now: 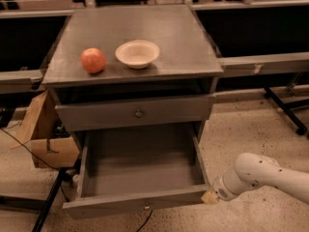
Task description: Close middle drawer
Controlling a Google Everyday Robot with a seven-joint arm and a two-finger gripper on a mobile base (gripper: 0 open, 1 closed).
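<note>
The middle drawer [140, 197] is pulled far out of the grey cabinet [193, 57], its deep plain grey tray bare and a tiny knob at the centre of its low front. Above it the taller-fronted drawer [135, 112] with the round knob is shut. My gripper [210, 197] sits at the end of the white arm [260, 175], low on the right. Its tip touches the right end of the middle drawer's front.
A red apple [92, 60] and a white bowl [137, 53] sit on the cabinet top. A brown cardboard box [46, 134] stands on the floor at the left, with a black cable and a black stand leg [48, 207]. Dark benches flank the cabinet.
</note>
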